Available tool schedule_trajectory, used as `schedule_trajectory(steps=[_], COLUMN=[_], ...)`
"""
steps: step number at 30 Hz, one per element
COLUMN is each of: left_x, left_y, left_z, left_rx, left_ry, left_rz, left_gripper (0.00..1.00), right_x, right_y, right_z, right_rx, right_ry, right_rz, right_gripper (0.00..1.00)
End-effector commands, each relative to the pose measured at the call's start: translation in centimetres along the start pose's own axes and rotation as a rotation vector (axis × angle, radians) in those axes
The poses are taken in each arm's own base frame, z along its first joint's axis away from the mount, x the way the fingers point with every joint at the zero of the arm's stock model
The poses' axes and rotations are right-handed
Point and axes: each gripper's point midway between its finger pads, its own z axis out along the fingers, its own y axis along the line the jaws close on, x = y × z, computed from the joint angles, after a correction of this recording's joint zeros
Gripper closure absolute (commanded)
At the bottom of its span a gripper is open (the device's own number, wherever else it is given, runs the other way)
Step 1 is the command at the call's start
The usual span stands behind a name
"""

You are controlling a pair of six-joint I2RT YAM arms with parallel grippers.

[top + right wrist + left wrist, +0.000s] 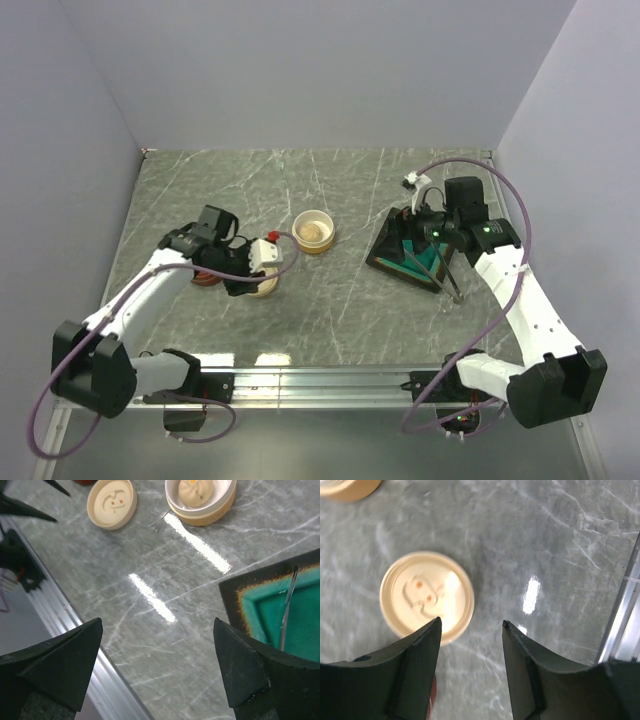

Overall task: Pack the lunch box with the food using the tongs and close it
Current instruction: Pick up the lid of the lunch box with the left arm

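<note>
Your right gripper (pixel 157 625) hangs apart and empty, the tongs (pixel 286 611) on the teal tray (pixel 265 572) beyond one finger (thin, slick metal), so closing here could miss them.

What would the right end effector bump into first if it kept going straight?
Probably the bare table. The right end effector is open, nothing between its jaws; the green plate sits aside. Depth is unclear.
</note>
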Motion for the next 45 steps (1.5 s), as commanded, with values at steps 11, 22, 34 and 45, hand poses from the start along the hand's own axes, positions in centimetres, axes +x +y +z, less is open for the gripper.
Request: schedule_trajectory(steps=[11, 22, 34, 45], left_x=[2.0, 7.2, 8.7, 9.6], left_y=[0.8, -0.9, -4.5, -4.9], left_z=[7.9, 9.4, 9.8, 11.5], left_rx=[0.066, 0.063, 0.042, 0.052], left_ry=[0.164, 0.327, 0.41, 0.459], left_rz=[0.058, -0.003, -0.013, -0.085], left_gripper=[0.47, 0.6, 0.95, 0.79], right_x=[-1.6, -2.1, -2.9, -3.1], right_y=[-0.8, -0.9, -1.1, -1.2], right_z=[-1.5, -1.8, -1.7, -1.7], right_rx=[-0.036, -0.047, -0.06, -0.059], right_ry=[-0.118, -0.13, -0.143, -0.141], right_rz=[0.125, 0.119, 0.113, 0.102], right_gripper=[0.01, 0.0, 0.0, 0.0])
